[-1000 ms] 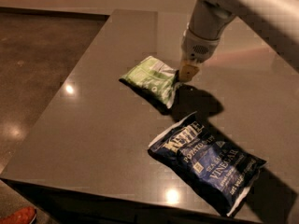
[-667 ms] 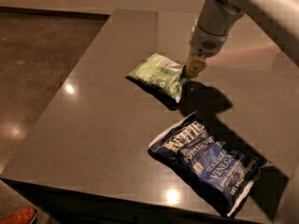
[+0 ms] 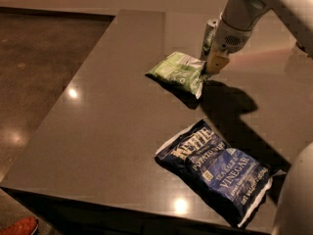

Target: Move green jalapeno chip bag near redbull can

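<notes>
Gripper: over the far right part of the table, pointing down, clenched on the right edge of the green bag.
Green jalapeno chip bag: held just above the tabletop, crinkled, right end pinched up under the gripper, white label panel on the right.
Redbull can: upright, just behind the gripper, partly hidden by the wrist; near the green bag's far right corner.
Arm: white, reaching in from the upper right.
Kettle chip bag: dark blue, flat near the front right edge, well apart from the green bag.
Table: dark grey, glossy, with light spots.
</notes>
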Controlling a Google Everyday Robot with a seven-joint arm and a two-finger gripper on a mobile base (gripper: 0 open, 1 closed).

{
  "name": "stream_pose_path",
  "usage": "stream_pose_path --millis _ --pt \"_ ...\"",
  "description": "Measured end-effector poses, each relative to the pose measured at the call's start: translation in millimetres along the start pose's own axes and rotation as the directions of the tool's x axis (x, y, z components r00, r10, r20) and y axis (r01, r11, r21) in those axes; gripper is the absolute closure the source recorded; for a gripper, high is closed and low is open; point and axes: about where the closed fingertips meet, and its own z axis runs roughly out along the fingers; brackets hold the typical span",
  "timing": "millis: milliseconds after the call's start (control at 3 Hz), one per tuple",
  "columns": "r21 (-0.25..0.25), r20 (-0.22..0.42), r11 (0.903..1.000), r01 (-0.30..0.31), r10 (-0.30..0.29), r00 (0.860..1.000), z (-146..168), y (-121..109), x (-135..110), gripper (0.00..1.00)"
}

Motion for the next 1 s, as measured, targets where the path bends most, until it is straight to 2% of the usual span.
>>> stream_pose_path --millis 333,667,1000 --pt "0.008 -0.01 0.9998 -0.021 0.021 1.0 -2.4 -7.8 16.5 1.0" --pt "0.013 -0.023 0.9992 -0.037 0.037 0.999 -1.1 -15.1 33.9 0.79" --pt "0.013 -0.027 0.9993 -0.035 0.035 0.999 0.5 -20.1 41.4 0.56"
